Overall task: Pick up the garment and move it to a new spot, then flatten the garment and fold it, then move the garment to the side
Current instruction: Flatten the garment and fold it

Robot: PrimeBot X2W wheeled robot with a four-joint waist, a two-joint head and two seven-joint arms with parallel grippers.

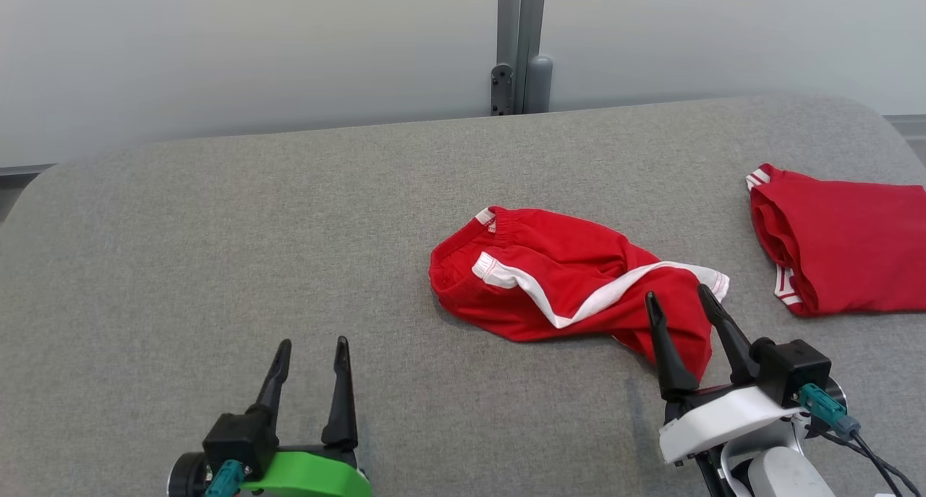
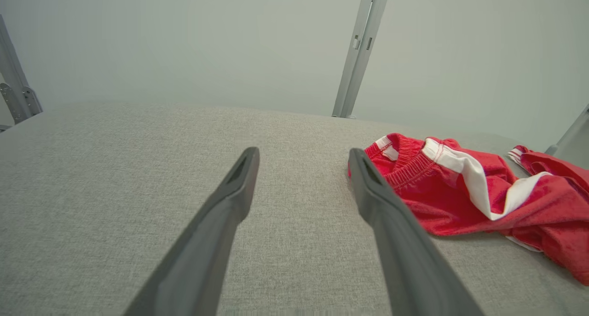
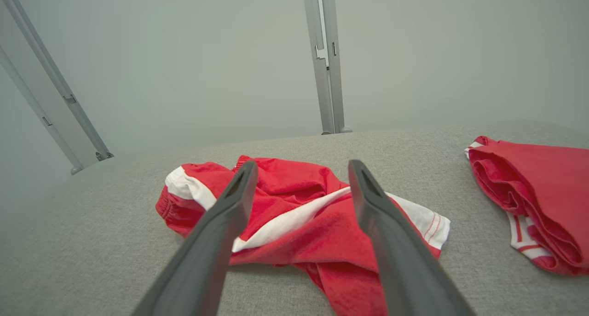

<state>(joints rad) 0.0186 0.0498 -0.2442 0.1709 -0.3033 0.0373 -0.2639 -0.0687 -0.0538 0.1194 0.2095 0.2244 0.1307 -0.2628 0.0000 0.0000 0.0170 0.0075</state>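
Note:
The garment (image 1: pixel 571 280) is a pair of red shorts with white stripes, lying crumpled in the middle of the grey padded table (image 1: pixel 217 251). My right gripper (image 1: pixel 676 298) hovers open over its near right end, nothing between its fingers. In the right wrist view the garment (image 3: pixel 299 215) lies just beyond my right gripper (image 3: pixel 301 169). My left gripper (image 1: pixel 315 345) stands open at the front left, well apart from the cloth. Its wrist view has the garment (image 2: pixel 460 187) to the right of my left gripper (image 2: pixel 303 152).
A second red garment (image 1: pixel 846 247), folded, lies at the table's right edge, also seen as the folded garment (image 3: pixel 538 201) in the right wrist view. A grey post (image 1: pixel 517 45) stands behind the table against pale panels. Bare table stretches left of the shorts.

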